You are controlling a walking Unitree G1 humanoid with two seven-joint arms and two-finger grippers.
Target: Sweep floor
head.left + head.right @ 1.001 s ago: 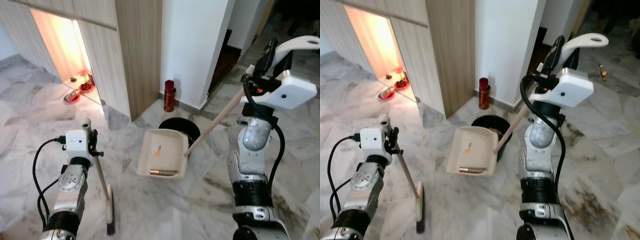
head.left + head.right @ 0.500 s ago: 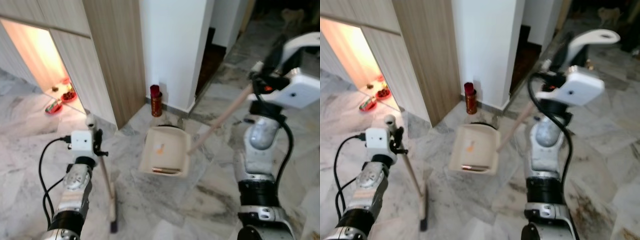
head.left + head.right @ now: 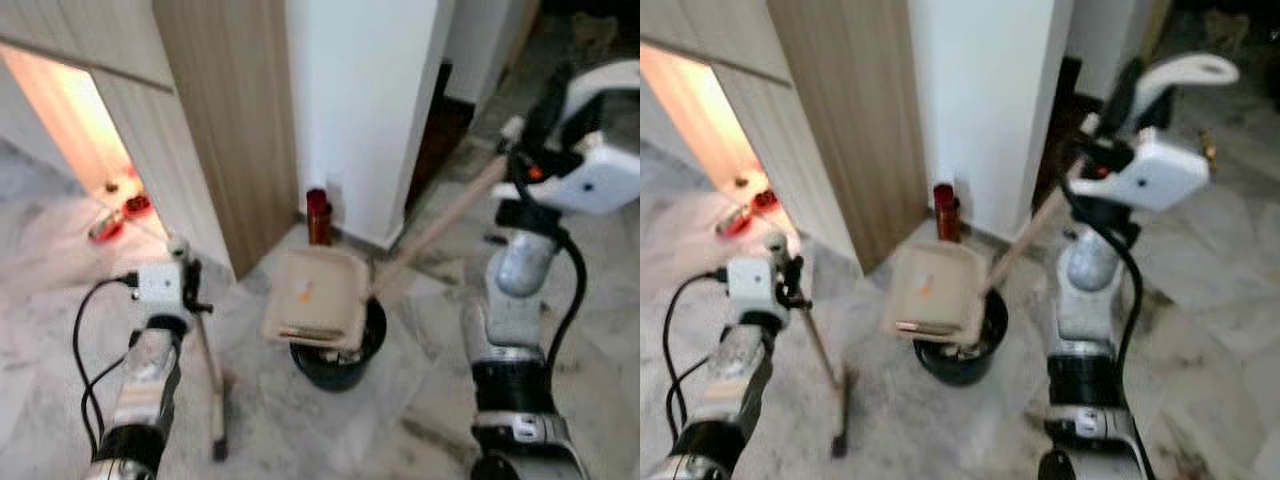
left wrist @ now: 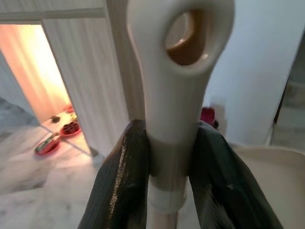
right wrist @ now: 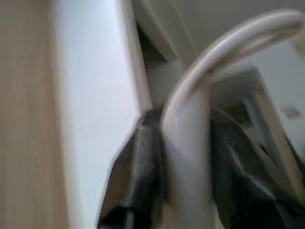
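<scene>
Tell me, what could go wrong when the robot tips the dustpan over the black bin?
The dustpan hangs tilted over the black bin, held far away by its long handle in the right gripper. It may wobble, so the rubbish could spill onto the floor. The broom, clamped in the left gripper, could also knock the bin.

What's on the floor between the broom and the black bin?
Nothing: bare grey marble floor lies between the pale broom held by the left hand and the round black bin, as the left eye view shows.
</scene>
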